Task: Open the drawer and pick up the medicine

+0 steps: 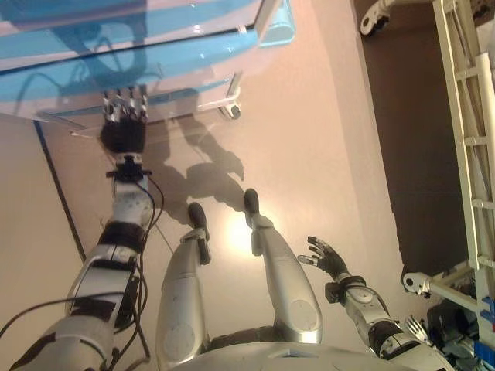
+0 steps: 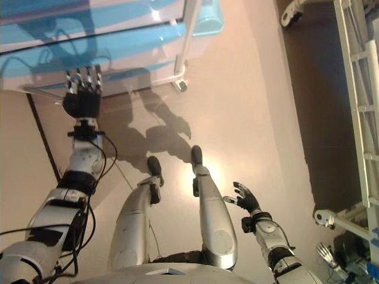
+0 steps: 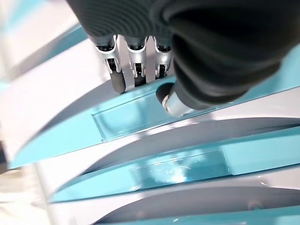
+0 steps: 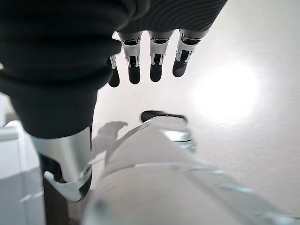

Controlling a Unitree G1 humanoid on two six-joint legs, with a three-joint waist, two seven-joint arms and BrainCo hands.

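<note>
Left hand [image 1: 124,135] reached up against glossy blue-and-white drawer [image 3: 140,112], fingers [image 3: 136,70] bent and hooked behind the top edge of its front. Right hand [image 1: 329,259] hung low, fingers relaxed apart. Medicine unseen.

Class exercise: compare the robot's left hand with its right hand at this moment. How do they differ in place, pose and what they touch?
The left hand is stretched forward to the blue and white drawer unit; the right hand hangs low beside the robot, away from it.
In its wrist view the left hand's fingertips sit at the edge of a drawer front; the right hand touches nothing.
The right hand has relaxed, uncurled fingers and holds nothing; the left hand's fingers are bent and hooked onto the drawer.
</note>
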